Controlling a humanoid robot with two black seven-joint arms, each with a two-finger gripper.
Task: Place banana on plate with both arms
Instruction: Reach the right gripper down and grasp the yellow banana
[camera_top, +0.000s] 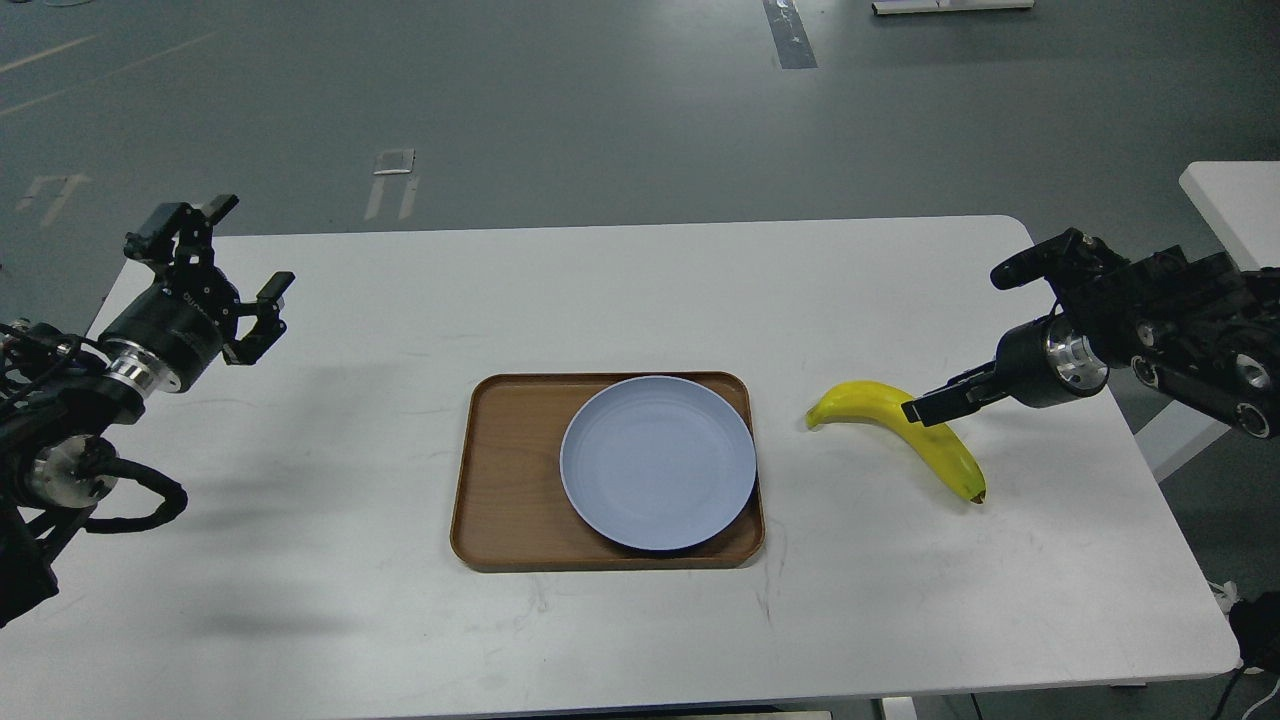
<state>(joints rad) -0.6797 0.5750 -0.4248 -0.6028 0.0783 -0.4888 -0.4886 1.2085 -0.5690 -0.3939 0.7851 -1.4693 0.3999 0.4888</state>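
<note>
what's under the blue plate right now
The plate sits in a brown wooden tray, toward its right side, on the white table. The tray's floor beneath the plate is covered, so nothing there can be seen.

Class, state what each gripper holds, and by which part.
Left gripper: open, holds nothing. Right gripper: at the banana's middle; a grip cannot be told.
</note>
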